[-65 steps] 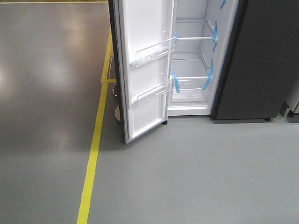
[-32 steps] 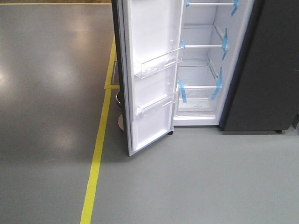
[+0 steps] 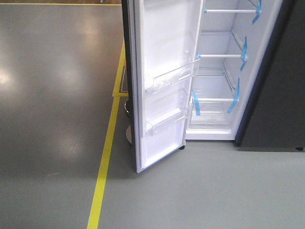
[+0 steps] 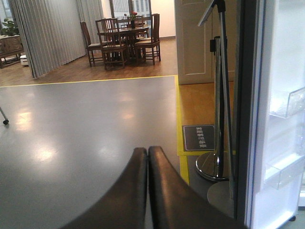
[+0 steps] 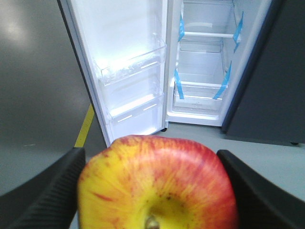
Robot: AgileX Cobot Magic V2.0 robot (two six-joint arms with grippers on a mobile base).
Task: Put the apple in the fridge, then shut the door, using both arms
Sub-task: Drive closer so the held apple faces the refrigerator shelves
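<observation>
My right gripper [image 5: 151,164] is shut on the apple [image 5: 157,183], red with yellow patches, which fills the bottom of the right wrist view. Ahead stands the fridge [image 3: 281,95], dark grey outside, white inside [image 5: 205,57], with glass shelves and blue tape strips [image 3: 236,100]. Its door [image 3: 167,81] is swung wide open, white inner face with clear bins [image 3: 171,76] turned toward me. My left gripper [image 4: 147,151] is shut with nothing in it, hovering over the floor left of the door [image 4: 279,119]. Neither gripper appears in the front view.
A yellow floor line [image 3: 107,157] runs along the grey floor left of the door. A chrome stanchion post [image 4: 220,95] with a round base and a floor sign [image 4: 198,137] stand behind the door's edge. Dining chairs and a table [image 4: 121,40] are far back.
The fridge and its door have shifted right and down in the front view and look bigger, so the base has come closer and turned a little left.
</observation>
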